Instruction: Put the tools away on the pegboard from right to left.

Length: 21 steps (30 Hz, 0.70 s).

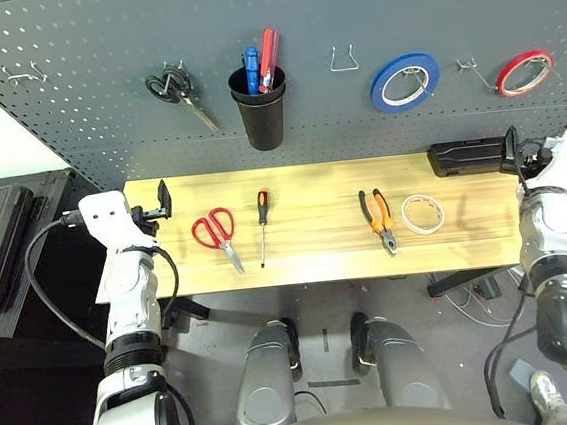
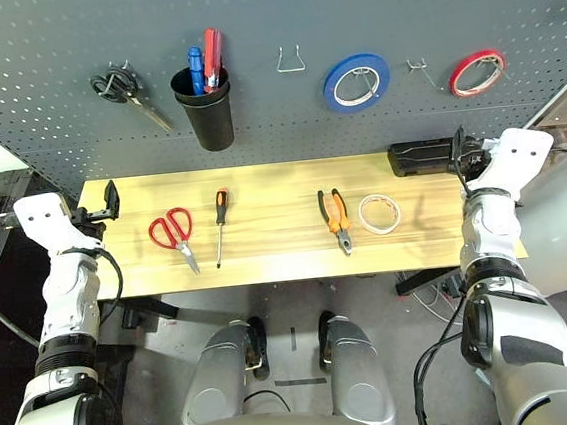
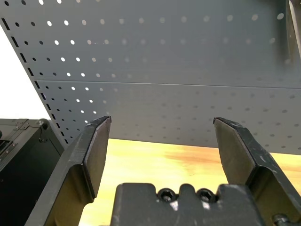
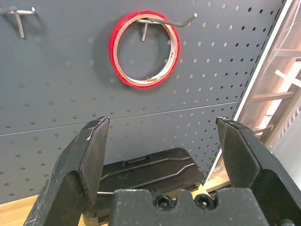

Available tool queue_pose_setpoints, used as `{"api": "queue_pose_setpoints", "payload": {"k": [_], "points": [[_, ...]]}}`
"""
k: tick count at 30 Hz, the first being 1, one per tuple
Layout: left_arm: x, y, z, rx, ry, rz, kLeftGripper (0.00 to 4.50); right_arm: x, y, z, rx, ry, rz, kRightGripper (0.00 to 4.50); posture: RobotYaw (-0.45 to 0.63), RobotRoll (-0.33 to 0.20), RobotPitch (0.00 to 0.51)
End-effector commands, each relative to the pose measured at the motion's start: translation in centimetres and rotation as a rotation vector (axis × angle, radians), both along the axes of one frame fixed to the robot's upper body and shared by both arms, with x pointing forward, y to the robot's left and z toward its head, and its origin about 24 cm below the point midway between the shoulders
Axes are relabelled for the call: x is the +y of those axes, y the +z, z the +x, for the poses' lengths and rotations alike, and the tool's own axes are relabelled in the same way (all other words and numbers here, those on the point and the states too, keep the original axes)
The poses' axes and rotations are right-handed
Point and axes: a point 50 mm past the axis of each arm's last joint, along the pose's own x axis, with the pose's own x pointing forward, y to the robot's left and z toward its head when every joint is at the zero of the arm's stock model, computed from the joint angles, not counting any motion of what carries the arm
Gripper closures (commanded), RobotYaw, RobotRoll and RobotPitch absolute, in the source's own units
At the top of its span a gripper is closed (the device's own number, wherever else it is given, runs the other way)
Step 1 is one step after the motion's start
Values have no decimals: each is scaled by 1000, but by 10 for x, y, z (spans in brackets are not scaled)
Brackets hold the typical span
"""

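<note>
Silver forearms (image 1: 128, 288) reach in, black left pincer (image 3: 162, 118) and right pincer (image 4: 163, 119) wide open, empty! On the pale wooden desk (image 1: 309, 220), left to right: red-handled scissors (image 1: 223, 238), orange-and-black screwdriver (image 1: 262, 210), orange-and-black pliers (image 1: 377, 220), white tape roll (image 1: 440, 218), before the grey pegboard (image 1: 324, 8).

pale wooden tabletop (image 1: 311, 180) above a grey floor (image 1: 319, 320).

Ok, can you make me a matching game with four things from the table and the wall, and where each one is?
1. red-handled scissors
2. white tape roll
3. blue tape roll
4. blue pen

A. hanging on the pegboard
B. in the black cup
C. left of the screwdriver
D. right of the pliers

Pairs: 1-C, 2-D, 3-A, 4-B
</note>
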Motion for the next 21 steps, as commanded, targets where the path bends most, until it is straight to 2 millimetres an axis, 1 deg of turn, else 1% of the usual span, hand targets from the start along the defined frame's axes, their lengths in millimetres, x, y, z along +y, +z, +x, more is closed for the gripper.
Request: {"api": "queue_pose_setpoints", "payload": {"k": [1, 2, 6, 8, 10, 12, 13, 16, 18, 21], "points": [[0, -5, -4, 17, 2, -10, 55, -2, -3, -3, 17, 2, -10, 0, 195, 0, 171], [-2, -5, -4, 17, -3, -17, 55, -1, -4, -1, 43, 11, -16, 0, 190, 0, 180], [-11, -5, -4, 23, -49, -28, 55, -3, -9, 2, 151, 31, -22, 0, 183, 0, 187], [-17, -3, -5, 30, -104, -28, 55, -6, -11, 3, 234, 80, -46, 0, 173, 0, 195], [-32, -1, -7, 52, -208, -29, 55, -14, -13, 1, 322, 108, -40, 0, 162, 0, 203], [-44, 2, -10, 68, -296, -26, 55, -21, -13, -1, 374, 120, -19, 0, 152, 0, 210], [-48, 3, -12, 74, -327, -24, 55, -24, -13, -2, 390, 125, -12, 0, 152, 0, 210], [-67, 8, -17, 110, -489, -18, 55, -35, -8, -6, 422, 142, 9, 0, 133, 0, 223], [-74, 11, -19, 124, -541, -18, 55, -37, -6, -7, 432, 174, 25, 0, 133, 0, 223], [-93, 17, -25, 140, -701, 5, 55, -39, -3, -11, 481, 289, 12, 0, 116, 0, 239]]}}
